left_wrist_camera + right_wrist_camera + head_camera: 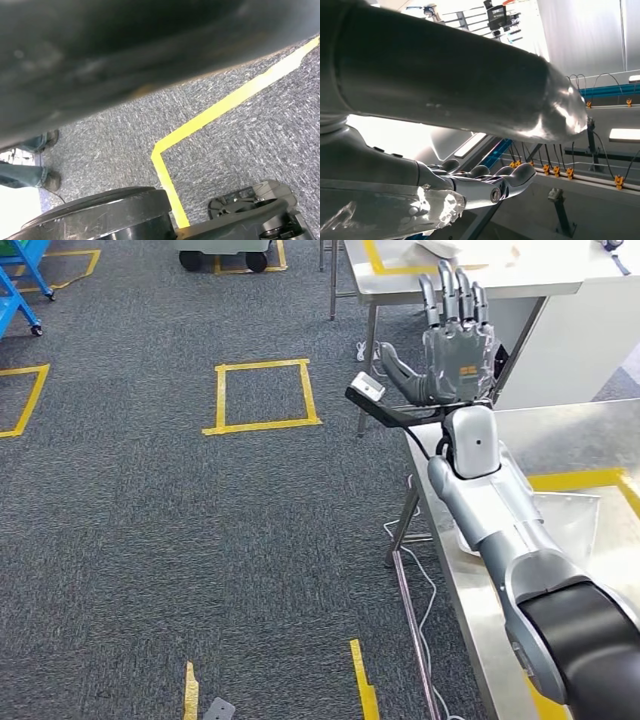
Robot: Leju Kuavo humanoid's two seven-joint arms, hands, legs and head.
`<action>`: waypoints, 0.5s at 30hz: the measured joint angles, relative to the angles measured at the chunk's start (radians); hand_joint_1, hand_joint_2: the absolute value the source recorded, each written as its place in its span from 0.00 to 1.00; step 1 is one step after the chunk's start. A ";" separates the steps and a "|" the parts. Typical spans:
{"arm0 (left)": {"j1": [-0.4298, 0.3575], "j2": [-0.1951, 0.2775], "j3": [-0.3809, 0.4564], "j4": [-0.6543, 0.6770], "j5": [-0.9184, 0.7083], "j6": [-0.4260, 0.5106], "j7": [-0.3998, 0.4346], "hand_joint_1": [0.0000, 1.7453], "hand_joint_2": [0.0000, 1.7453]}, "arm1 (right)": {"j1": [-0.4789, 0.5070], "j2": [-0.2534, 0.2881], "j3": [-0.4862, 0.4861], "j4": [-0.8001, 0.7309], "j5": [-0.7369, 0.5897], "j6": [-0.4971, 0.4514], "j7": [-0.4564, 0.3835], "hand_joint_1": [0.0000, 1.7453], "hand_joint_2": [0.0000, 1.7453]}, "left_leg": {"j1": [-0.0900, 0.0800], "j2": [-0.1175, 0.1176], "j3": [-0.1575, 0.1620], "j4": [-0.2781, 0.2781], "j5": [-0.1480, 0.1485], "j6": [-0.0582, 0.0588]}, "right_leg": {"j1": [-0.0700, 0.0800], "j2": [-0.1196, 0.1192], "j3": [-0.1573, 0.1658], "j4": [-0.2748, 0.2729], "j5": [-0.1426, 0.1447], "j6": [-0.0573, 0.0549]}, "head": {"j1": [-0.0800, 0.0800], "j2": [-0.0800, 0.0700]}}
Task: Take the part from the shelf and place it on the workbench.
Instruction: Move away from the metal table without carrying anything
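Note:
My right hand is raised above the far left corner of the steel workbench, fingers straight up and thumb spread, with nothing in it. In the right wrist view the thick thumb and darker fingers stretch out against the ceiling. A clear plastic tray, apparently empty, lies on the workbench inside yellow tape marks, just right of my right forearm. A crinkled clear film shows close to the right wrist camera. A dark blurred shape, probably my left hand, hangs over the carpet; its fingers are unreadable.
A flat black piece with a white label juts out from the right wrist below the thumb. A yellow taped square marks the carpet. Another table stands behind, and cables trail under the bench. A person's shoes stand near.

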 joint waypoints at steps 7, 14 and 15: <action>-0.003 -0.003 0.000 0.000 0.000 0.002 0.000 0.00 0.00 | 0.001 -0.007 0.000 -0.005 0.000 0.000 0.000 0.00 0.00 | 0.011 0.001 0.016 -0.028 0.008 0.025 | -0.002 0.006 -0.095 0.188 -0.097 0.017 | 0.005 0.000; -0.003 -0.004 0.001 0.000 -0.003 0.002 0.000 0.00 0.00 | 0.010 -0.010 0.000 -0.005 0.002 0.000 0.001 0.00 0.00 | 0.014 -0.009 0.032 -0.016 -0.015 -0.004 | -0.012 0.009 -0.027 0.038 0.007 0.026 | 0.008 0.000; -0.003 -0.004 0.001 0.000 -0.003 0.002 0.001 0.00 0.00 | 0.010 -0.010 0.001 -0.005 0.002 0.000 0.001 0.00 0.00 | 0.013 -0.010 0.032 -0.014 -0.017 -0.009 | -0.011 0.011 -0.013 0.015 0.005 0.022 | 0.009 0.000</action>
